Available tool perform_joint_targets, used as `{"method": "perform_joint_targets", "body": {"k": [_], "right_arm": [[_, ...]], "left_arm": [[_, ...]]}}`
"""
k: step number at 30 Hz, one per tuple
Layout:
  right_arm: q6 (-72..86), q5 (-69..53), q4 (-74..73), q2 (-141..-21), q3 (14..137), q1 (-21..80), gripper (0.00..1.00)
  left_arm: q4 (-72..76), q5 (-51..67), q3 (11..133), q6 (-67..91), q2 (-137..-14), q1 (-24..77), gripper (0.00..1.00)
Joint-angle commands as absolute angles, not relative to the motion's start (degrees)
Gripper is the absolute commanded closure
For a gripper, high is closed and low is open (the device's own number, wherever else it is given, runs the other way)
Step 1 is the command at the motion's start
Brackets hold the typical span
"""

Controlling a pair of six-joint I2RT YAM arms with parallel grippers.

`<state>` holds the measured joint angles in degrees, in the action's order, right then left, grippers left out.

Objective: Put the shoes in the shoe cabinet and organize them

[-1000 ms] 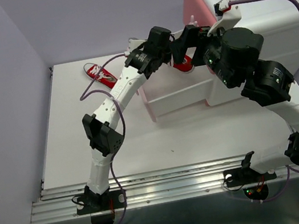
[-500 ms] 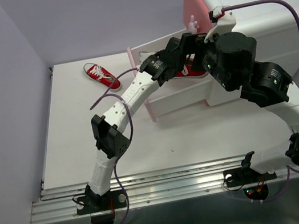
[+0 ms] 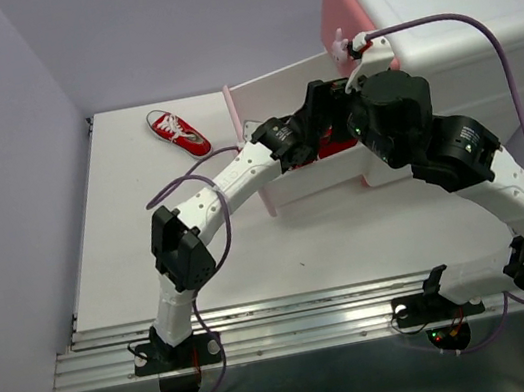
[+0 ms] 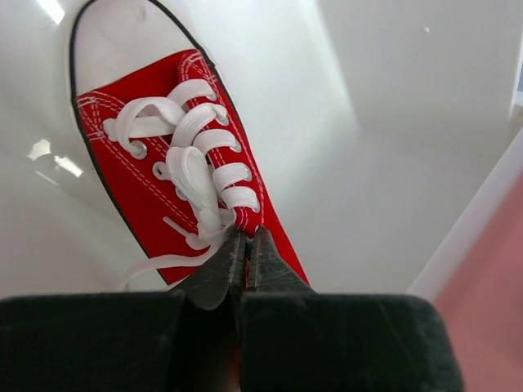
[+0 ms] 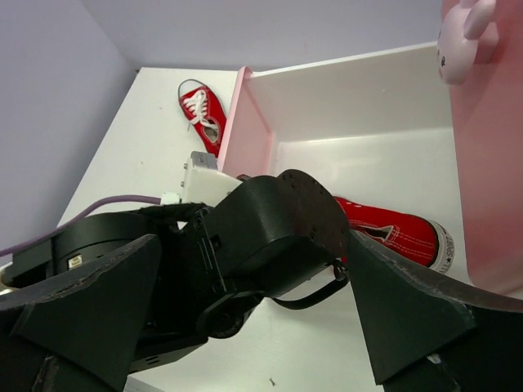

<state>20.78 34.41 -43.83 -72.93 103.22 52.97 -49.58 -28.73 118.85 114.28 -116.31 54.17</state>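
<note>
The shoe cabinet (image 3: 443, 12) is white with a pink front, and one drawer (image 3: 312, 179) is pulled out toward the left. My left gripper (image 4: 247, 238) is shut on the middle of a red shoe (image 4: 167, 163) with white laces, which lies on the white drawer floor. In the top view the left gripper (image 3: 319, 145) is inside the drawer with that shoe (image 3: 340, 147). My right gripper (image 5: 253, 241) is wide open and empty, hovering over the drawer with the left wrist between its fingers. A second red shoe (image 3: 180, 132) lies on the table. The green shoes are out of view.
The drawer's pink front panel (image 3: 246, 148) stands upright at the drawer's left end. A pale pink knob (image 5: 462, 41) sticks out of the cabinet front above the drawer. The left arm's purple cable (image 3: 199, 172) loops over the table. The table's near edge is a metal rail (image 3: 303, 316).
My left gripper has carried the red shoe down and toward the near side of the drawer. My right arm has shifted a little left over the drawer.
</note>
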Motion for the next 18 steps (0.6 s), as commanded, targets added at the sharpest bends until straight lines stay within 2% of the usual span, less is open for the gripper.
{"method": "perform_joint_targets", "body": {"k": [1,5,10,18], "right_arm": [[20.9,32.7,-44.0,-72.7,104.1,53.2,0.0],[21.1,29.5,-44.3,-74.5,105.5,53.2,0.0],[19.4,29.1,-44.4,-75.5,106.3,53.2,0.0],[18.4,29.1,-44.4,-74.2,104.6,53.2,0.0]], "left_arm": [[-56.3,-30.8,121.2,128.2,-111.7,55.5,1.0],[-64.2,-34.2,127.8,129.0,-111.9,56.6,1.0],[-62.9,-33.3,122.8,130.3,-108.5,56.9,1.0],[-61.4,-28.7,121.5,130.3,-113.6,57.0,1.0]]}}
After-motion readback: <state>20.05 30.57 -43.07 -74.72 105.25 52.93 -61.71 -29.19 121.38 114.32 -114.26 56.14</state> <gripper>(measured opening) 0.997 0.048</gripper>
